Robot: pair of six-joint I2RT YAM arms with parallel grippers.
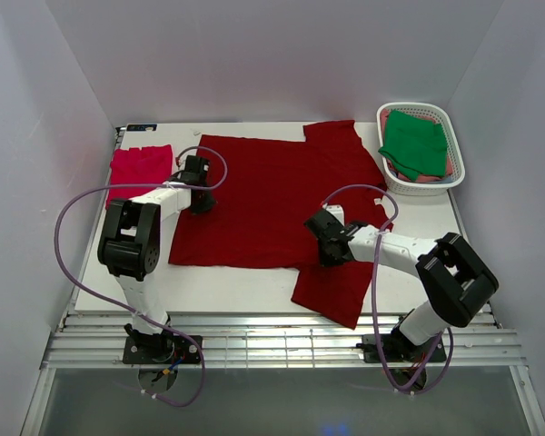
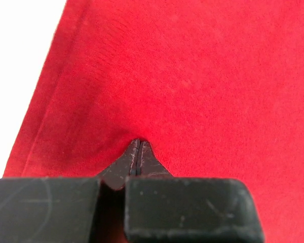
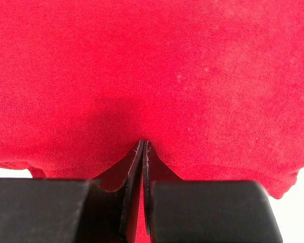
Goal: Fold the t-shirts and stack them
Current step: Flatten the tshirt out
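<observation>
The large dark red t-shirt (image 1: 263, 200) lies spread flat on the white table, one sleeve at the back right and one hanging toward the front right. My left gripper (image 1: 200, 202) sits on its left edge, jaws shut with the tips pinching the cloth (image 2: 192, 76); the tips (image 2: 138, 143) show in the left wrist view. My right gripper (image 1: 327, 243) is on the shirt's front right, near the sleeve seam, shut on the cloth (image 3: 152, 61), with its tips (image 3: 144, 143) pressed into it. The pinkish-red t-shirt (image 1: 138, 168) lies at the back left. The green t-shirt (image 1: 414, 141) is in the basket.
A white slotted basket (image 1: 460, 173) stands at the back right, with pink cloth under the green shirt. Bare white table (image 1: 209, 291) runs along the front edge; it also shows in the left wrist view (image 2: 15, 50). Purple cables loop beside both arms.
</observation>
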